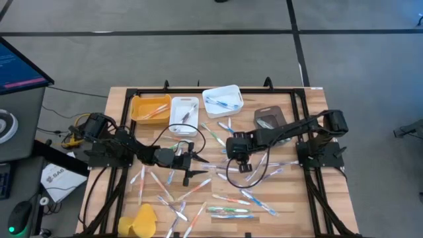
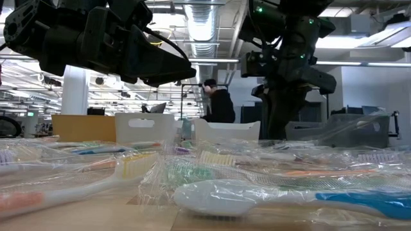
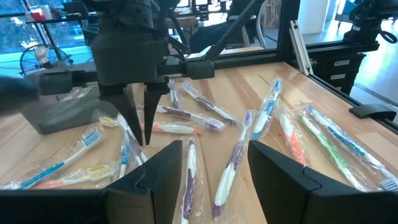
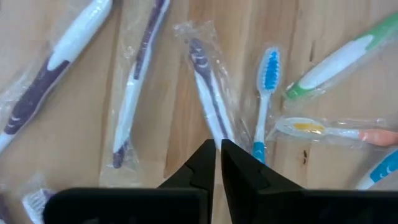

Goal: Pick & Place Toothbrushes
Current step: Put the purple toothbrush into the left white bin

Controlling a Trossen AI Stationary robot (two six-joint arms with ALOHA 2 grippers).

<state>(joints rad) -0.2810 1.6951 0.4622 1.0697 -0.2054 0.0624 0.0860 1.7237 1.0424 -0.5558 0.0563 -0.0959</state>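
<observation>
Wrapped white-and-blue plastic toothbrush [image 2: 257, 196] lies nearest; dozens of toothbrushes [image 1: 228, 211] cover the wooden table [image 1: 317, 99]. Left gripper [image 3: 214, 171] hovers agape, empty. Right gripper [image 4: 217, 155] hovers nearly shut above a purple-striped wrapped toothbrush [image 4: 205, 93]. No legible labels on the table.

No text, label or number can be read on the table.

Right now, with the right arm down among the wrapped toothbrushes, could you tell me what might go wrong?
The right end effector is nearly closed over a purple toothbrush in a crinkled wrapper; it may pinch only film and slip. A blue toothbrush lies right beside it and could be dragged or lifted too. The left end effector, open, hovers close to the right arm, so the arms might collide if both move.
</observation>
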